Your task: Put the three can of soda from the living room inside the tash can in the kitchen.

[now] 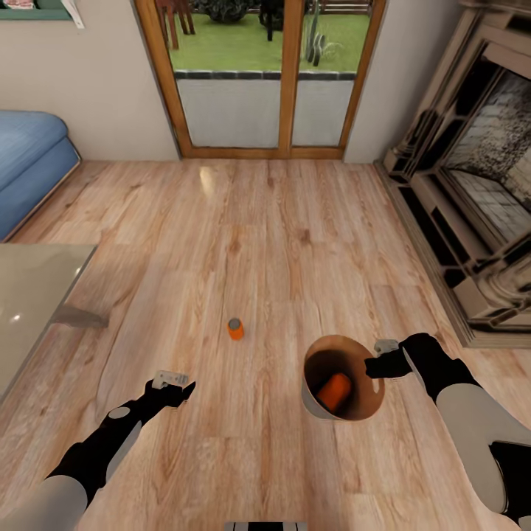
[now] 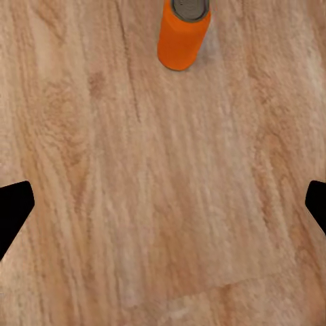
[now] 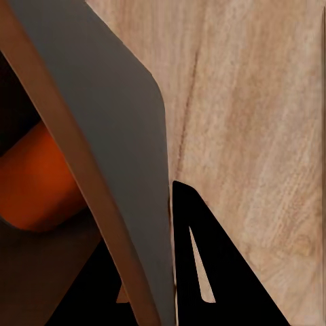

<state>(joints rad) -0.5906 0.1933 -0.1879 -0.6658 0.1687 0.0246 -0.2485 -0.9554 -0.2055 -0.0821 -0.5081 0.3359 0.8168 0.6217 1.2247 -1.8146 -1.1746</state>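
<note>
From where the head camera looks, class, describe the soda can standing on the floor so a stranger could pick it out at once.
Start at the wood-framed glass doors and come down the bare wooden floor towards the robot. The soda can stands upright, alone, up-left of the trash can. Unlike the can lying inside the bin, its grey top shows.

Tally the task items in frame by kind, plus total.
Soda cans: 2, one standing on the floor, one lying inside the bin
Trash bins: 1, held at its rim by the right gripper
Total: 3
</note>
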